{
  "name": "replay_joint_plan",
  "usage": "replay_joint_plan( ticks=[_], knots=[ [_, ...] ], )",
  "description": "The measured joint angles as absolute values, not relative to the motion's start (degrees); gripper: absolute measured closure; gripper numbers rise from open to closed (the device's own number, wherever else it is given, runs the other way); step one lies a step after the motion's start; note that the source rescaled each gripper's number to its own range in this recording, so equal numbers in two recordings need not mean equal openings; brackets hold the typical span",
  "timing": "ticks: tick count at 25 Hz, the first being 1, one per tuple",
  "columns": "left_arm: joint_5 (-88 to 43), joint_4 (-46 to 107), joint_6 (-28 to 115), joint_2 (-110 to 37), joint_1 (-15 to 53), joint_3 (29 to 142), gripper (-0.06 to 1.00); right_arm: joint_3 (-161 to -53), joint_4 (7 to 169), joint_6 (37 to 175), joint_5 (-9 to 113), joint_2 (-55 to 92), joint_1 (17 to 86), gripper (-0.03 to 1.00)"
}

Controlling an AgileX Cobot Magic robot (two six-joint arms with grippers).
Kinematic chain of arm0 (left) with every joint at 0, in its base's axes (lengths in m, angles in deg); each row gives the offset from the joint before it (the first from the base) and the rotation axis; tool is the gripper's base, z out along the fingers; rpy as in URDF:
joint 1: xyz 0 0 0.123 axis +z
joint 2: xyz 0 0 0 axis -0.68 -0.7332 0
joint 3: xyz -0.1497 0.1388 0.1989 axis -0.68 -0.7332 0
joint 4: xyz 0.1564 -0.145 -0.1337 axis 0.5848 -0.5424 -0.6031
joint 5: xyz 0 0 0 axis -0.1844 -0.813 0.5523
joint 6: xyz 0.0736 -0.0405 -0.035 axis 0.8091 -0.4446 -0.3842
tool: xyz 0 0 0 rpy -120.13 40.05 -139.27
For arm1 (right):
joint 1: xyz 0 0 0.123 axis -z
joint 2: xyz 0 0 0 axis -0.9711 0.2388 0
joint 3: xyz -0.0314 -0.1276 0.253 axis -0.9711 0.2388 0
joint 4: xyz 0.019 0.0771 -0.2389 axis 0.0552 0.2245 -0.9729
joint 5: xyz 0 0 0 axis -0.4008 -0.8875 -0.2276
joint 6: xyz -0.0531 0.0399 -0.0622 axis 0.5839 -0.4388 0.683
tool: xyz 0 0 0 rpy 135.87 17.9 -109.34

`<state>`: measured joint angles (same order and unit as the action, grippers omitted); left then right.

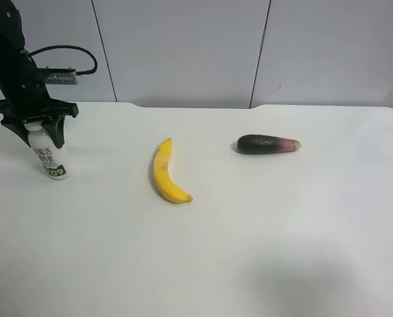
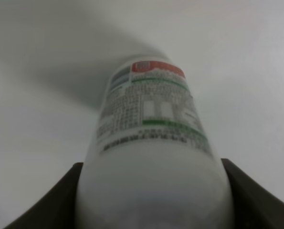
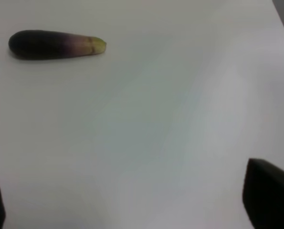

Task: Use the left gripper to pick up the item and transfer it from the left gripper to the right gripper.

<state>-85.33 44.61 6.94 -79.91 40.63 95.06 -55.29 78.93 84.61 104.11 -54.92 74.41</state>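
– White plastic drink bottle (image 1: 51, 157) with a screw cap: where?
– Well to one side of the curved yellow banana (image 1: 164, 175), upright, long axis vertical. Black left gripper (image 1: 42, 139) pinches its neck from above.
– Receiver?
– Black right gripper (image 3: 132, 200), spread and empty, near the dark purple eggplant (image 3: 51, 44) beyond that banana.

You have a yellow banana (image 1: 164, 173) lying flat near the middle of the white table (image 1: 262, 264). Well apart from it, to the high view's right, you'll see a dark purple eggplant (image 1: 267, 144) on its side. Grey wall panels (image 1: 183, 46) stand behind the table.
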Motion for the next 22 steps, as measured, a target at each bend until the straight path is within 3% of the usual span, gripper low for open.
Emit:
replay_joint_plan(
  ticks=[22],
  knots=[
    [-88.3, 28.1, 10.7, -70.5, 40.7, 94.5, 0.91, -55.3, 78.9, 84.6, 104.1, -54.9, 74.4, -0.03]
  ],
)
